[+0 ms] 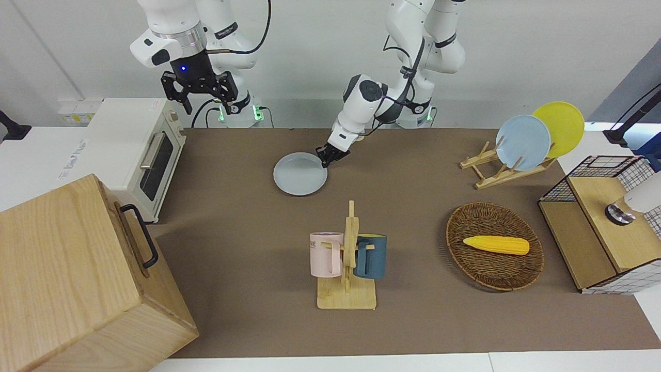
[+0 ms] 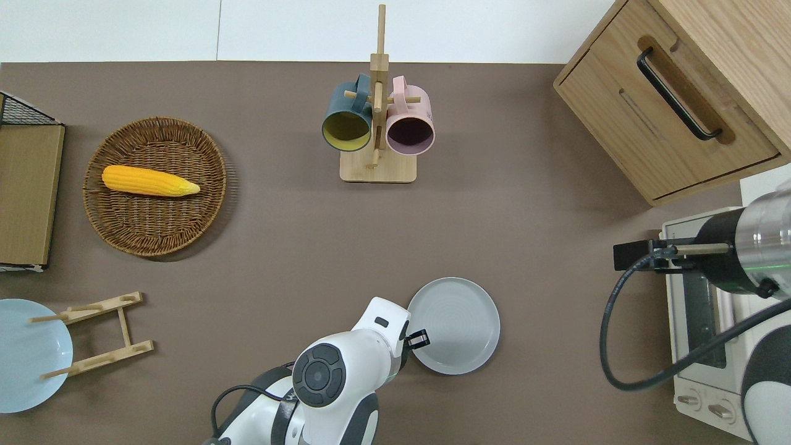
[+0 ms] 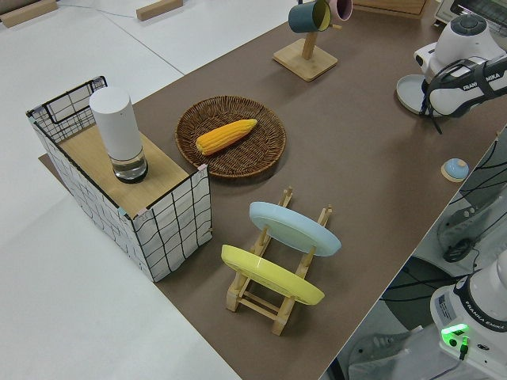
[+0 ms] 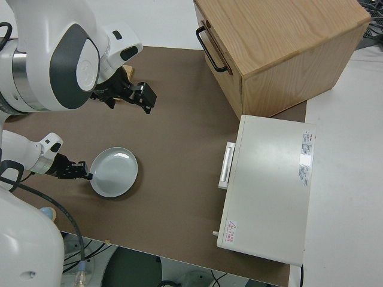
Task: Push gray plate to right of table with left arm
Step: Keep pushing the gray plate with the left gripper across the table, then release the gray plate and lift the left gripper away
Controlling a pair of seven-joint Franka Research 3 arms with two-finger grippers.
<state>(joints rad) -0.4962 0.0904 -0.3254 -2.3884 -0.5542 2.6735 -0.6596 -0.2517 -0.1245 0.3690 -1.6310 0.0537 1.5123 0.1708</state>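
The gray plate [image 1: 300, 173] lies flat on the brown table [image 1: 242, 227], nearer to the robots than the mug rack; it also shows in the overhead view [image 2: 454, 326] and the right side view [image 4: 114, 172]. My left gripper [image 1: 326, 157] is low at the table, touching the plate's rim on the side toward the left arm's end [image 2: 419, 339] [image 4: 84, 173]. My right arm is parked, its gripper [image 1: 199, 98] open and empty.
A mug rack [image 1: 347, 258] holds a pink and a blue mug. A white toaster oven [image 1: 137, 150] and a wooden cabinet [image 1: 77, 279] stand at the right arm's end. A basket with corn [image 1: 494, 245], a plate rack [image 1: 503, 165] and a wire shelf [image 1: 604, 222] stand at the left arm's end.
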